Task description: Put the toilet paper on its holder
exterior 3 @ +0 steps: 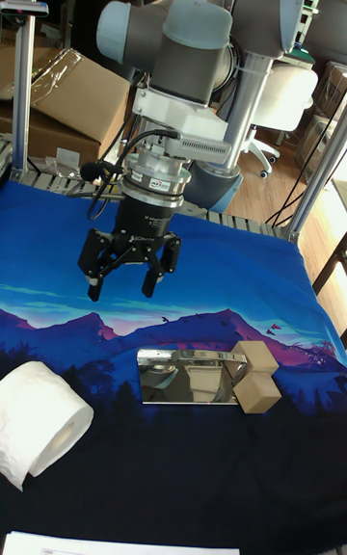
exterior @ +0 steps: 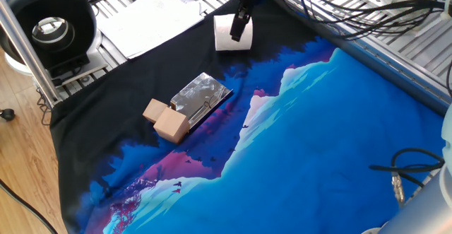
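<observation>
The toilet paper (exterior: 227, 34) (exterior 3: 37, 423), a small white roll, lies on its side on the black part of the cloth. The gripper (exterior: 239, 36) (exterior 3: 120, 293) hangs open above the cloth with nothing between its fingers. In the fixed view one dark finger overlaps the roll; in the tall fixed view the gripper stands apart from it, higher and further back. The holder (exterior: 201, 96) (exterior 3: 188, 377), a shiny silver plate with a thin wire bar and two tan wooden cubes (exterior: 166, 119) (exterior 3: 253, 379), lies flat on the cloth in front of the gripper.
A black round spool (exterior: 46, 23) stands at the back left beside a metal post (exterior: 21, 39). White printed sheets (exterior: 152, 13) lie behind the cloth. Cables (exterior: 406, 170) run along the right side. A cardboard box (exterior 3: 77, 102) sits behind the table.
</observation>
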Robot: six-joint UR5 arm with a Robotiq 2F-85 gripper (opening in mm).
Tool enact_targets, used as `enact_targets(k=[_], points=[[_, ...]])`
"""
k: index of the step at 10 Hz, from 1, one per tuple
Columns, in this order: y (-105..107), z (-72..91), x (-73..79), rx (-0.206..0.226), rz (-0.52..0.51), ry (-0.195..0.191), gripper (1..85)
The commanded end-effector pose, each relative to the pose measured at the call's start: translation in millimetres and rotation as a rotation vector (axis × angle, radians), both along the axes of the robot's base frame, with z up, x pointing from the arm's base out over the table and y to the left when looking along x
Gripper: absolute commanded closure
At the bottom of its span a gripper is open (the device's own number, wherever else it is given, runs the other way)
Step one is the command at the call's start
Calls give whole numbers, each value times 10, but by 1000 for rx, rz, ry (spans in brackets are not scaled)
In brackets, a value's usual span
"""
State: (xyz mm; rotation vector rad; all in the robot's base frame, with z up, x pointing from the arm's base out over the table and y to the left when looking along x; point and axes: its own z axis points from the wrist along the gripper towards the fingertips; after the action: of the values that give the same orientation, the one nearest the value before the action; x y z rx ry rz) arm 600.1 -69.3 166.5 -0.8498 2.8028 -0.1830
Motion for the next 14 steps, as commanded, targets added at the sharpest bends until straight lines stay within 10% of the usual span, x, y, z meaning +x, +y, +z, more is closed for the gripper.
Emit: enact_targets(k=[1,4,6,8,14], points=[[-243,10,12,-41,141,45,7],[-465,-126,183,-15,204,41,7],[-386,-280,241,118,208,44,7],[-507,-352,314,61,252,40,7],[-456,-343,372,107,111,19,7]])
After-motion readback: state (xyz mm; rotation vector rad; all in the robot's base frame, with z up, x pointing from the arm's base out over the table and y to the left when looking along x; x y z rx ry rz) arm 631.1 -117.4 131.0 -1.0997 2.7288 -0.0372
